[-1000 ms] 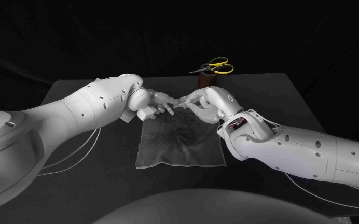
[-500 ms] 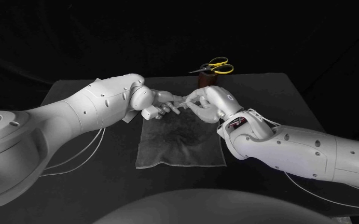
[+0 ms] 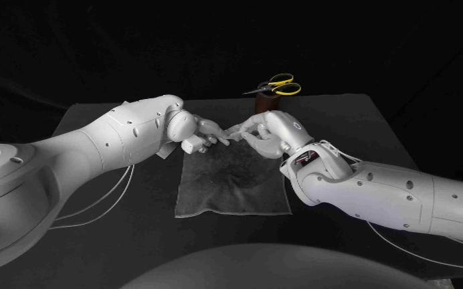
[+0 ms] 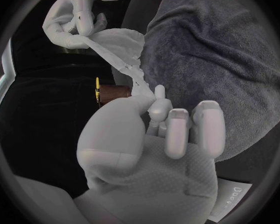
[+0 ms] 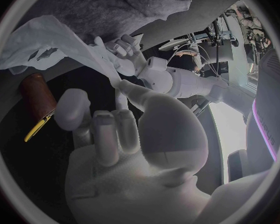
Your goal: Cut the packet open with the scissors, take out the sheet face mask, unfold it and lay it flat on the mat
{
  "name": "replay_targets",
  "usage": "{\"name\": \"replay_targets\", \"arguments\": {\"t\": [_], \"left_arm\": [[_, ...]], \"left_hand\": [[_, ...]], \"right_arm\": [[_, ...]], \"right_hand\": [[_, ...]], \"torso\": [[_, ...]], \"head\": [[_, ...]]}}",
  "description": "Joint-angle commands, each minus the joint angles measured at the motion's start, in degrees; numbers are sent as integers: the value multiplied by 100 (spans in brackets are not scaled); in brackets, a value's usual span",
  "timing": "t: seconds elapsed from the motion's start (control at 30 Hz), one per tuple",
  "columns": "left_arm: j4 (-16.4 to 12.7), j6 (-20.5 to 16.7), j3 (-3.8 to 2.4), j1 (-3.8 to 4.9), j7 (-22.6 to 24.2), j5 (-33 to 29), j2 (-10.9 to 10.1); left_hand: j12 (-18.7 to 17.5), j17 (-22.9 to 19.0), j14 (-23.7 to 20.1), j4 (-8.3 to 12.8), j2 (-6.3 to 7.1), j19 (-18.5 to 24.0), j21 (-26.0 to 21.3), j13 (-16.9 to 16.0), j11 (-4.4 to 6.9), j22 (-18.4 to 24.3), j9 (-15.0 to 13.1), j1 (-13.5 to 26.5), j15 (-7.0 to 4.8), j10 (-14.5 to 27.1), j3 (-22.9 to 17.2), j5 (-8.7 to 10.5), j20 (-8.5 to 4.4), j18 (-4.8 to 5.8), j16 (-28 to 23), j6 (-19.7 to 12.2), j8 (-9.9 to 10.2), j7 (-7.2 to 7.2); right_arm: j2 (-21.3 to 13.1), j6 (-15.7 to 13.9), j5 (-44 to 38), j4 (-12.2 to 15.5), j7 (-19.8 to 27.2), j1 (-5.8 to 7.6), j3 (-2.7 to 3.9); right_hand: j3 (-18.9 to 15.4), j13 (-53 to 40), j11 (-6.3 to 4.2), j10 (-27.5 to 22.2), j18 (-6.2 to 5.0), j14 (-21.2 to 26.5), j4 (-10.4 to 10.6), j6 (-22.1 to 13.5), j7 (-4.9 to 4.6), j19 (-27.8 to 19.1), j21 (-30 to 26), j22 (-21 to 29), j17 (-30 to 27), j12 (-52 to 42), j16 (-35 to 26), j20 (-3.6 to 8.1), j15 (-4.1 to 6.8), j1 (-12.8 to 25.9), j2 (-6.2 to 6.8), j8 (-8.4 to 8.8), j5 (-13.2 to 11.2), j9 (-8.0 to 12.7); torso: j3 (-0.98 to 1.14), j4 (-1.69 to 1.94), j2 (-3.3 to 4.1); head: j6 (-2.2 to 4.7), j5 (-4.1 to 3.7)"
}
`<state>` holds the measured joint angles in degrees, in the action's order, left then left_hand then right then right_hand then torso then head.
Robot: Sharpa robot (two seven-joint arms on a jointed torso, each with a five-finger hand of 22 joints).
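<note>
Both hands meet above the far end of the grey mat (image 3: 231, 183). The white sheet mask (image 4: 118, 47) is stretched between them, still crumpled and partly folded. My left hand (image 3: 200, 135) pinches one end of it at its fingertips (image 4: 157, 93). My right hand (image 3: 266, 130) grips the other end, bunched in its fingers (image 4: 70, 16). In the right wrist view the mask (image 5: 50, 40) spreads from the right hand (image 5: 124, 144) toward the left hand (image 5: 154, 73). The yellow-handled scissors (image 3: 276, 86) lie on a brown holder (image 3: 261, 104) at the table's far edge.
A pale packet (image 4: 234, 200) lies on the table by the left arm, its corner (image 3: 165, 151) showing beside the mat. The grey table (image 3: 106, 188) lies bare to the left and right of the mat.
The left hand's fingers have turned a little. The right hand and the mat stay where they were.
</note>
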<state>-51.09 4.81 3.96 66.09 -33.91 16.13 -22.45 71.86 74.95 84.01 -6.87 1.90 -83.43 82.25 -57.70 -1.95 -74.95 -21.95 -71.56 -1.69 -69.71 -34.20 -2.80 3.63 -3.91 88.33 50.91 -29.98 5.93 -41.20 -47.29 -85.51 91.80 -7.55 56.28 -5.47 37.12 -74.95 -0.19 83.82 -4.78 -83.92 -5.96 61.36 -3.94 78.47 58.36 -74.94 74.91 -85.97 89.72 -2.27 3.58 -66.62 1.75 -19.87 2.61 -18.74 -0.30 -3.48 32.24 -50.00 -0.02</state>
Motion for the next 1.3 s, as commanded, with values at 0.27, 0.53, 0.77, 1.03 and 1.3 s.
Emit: {"name": "replay_targets", "arguments": {"t": [0.27,0.53,0.77,1.03,1.3], "left_arm": [[20,-300,-3,5,84,-54,2],[4,-541,-12,5,211,-183,58],[-80,-616,-31,9,280,-237,66],[-225,-690,-63,113,324,-226,21],[-376,-699,-89,426,356,-125,9]], "left_hand": [[-28,1079,473,445,215,-7,-27,-23,52,-434,-208,74,-58,-65,-807,-6,-35,98,-2,-62,-375,0],[-36,1092,478,498,250,-2,-34,-11,73,-424,-265,168,-73,-99,-948,-6,-30,95,3,-53,-495,-26],[-45,1089,478,524,271,0,-37,0,80,-420,-279,190,-79,-105,-995,-7,-30,94,2,-60,-525,-32],[-62,1091,479,570,289,4,-43,23,86,-411,-297,215,-85,-110,-1087,-7,-36,91,2,-73,-569,-35],[-77,1093,480,574,291,5,-44,48,85,-410,-299,220,-85,-97,-1099,-6,-37,90,3,-75,-575,-34]], "right_arm": [[-28,127,-35,-1,8,3,5],[-46,297,33,-56,11,4,3],[-41,335,150,-98,31,7,3],[-116,310,517,-26,160,37,3],[-330,404,1124,151,462,224,3]], "right_hand": [[48,-1224,-40,525,-106,-604,-3,29,3,53,28,-724,1490,-14,18,1,34,-22,-24,-123,16,-160],[50,-1223,-40,525,-107,-605,-3,27,3,52,27,-724,1492,-13,19,2,34,-21,-22,-125,16,-161],[52,-1226,-40,526,-109,-605,-1,27,2,48,17,-721,1493,-16,19,2,33,-20,-22,-126,16,-162],[54,-1226,-39,526,-109,-604,1,26,2,46,13,-720,1488,-16,17,2,32,-19,-23,-128,16,-163],[59,-1222,-39,525,-114,-604,3,24,1,35,-16,-713,1490,-11,18,2,33,-19,-27,-129,17,-164]], "torso": [[-6,2,1],[3,-13,4],[10,-8,-3],[16,-3,-2],[13,-9,-9]], "head": [[0,9],[0,-19],[0,-47],[0,-77],[0,-71]]}}
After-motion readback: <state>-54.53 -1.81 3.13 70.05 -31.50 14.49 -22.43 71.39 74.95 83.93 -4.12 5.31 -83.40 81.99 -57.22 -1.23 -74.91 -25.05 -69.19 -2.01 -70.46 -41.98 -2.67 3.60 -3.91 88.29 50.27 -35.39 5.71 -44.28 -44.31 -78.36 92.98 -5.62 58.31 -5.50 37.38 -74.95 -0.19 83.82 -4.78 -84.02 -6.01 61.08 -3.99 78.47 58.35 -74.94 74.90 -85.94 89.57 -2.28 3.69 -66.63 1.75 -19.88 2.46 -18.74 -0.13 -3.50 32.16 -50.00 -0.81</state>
